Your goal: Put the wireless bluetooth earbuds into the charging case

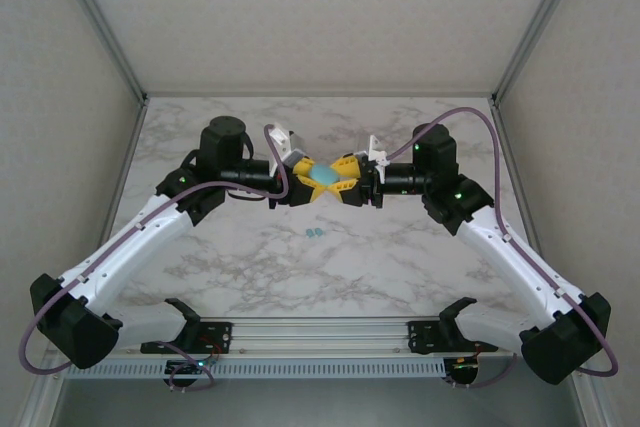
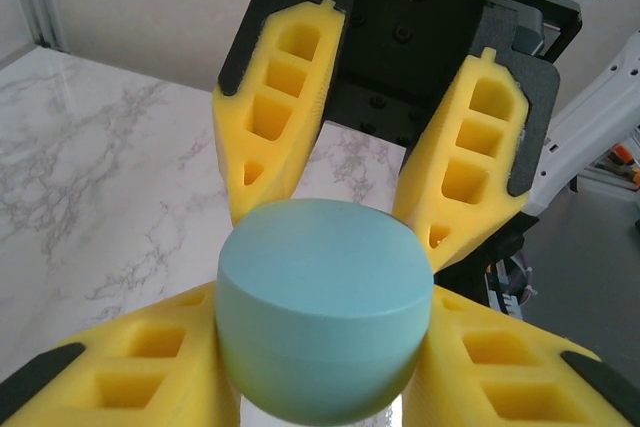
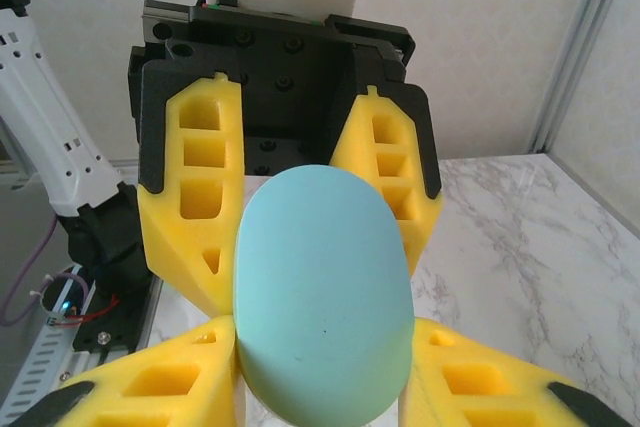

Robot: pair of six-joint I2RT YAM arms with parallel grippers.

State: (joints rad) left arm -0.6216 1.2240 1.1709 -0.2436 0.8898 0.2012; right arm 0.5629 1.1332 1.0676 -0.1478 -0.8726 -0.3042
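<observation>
Top view: one teal charging case (image 1: 326, 179), centre frame, pinched from both sides by the left gripper (image 1: 311, 180) and the right gripper (image 1: 343, 181). Two teal earbuds (image 1: 315, 233) lie side by side below it on the marble table (image 1: 420, 257), too small to orient. Left wrist: the case (image 2: 325, 307) is closed, lower centre. Right wrist: its (image 3: 322, 297) long axis runs top to bottom.

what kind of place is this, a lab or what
Probably a robotics lab test cell: a marble-look table boxed in by white panels on metal framing, with two arms bolted to a rail at its near edge.
</observation>
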